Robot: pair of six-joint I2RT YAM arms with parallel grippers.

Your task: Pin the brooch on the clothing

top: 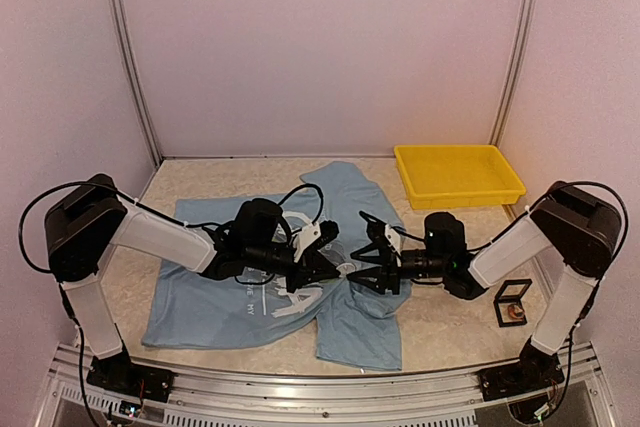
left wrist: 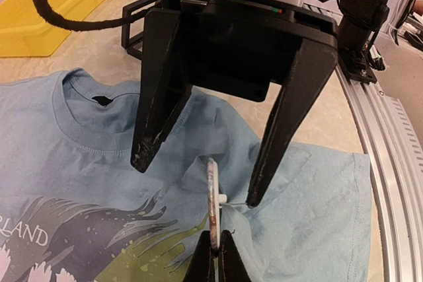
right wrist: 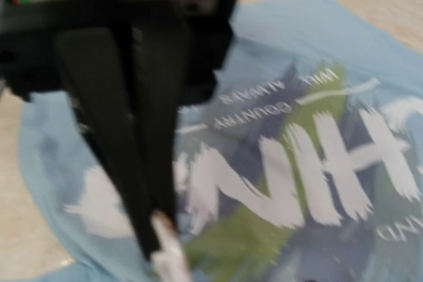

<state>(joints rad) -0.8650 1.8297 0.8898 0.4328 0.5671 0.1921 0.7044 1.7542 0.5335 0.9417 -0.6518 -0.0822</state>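
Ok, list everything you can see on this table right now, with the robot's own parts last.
T-shirt: one, light blue with white lettering, spread mid-table.
brooch: one, pale, just above the shirt, in the left gripper.
tray: one, yellow, back right.
small box: one, black, open, by the right arm.
table: one, beige.
left gripper: one, black, shut on the brooch.
right gripper: one, black, open, facing the left.

Table (top: 440, 332): T-shirt (top: 200, 309), yellow tray (top: 462, 194), box (top: 514, 304)
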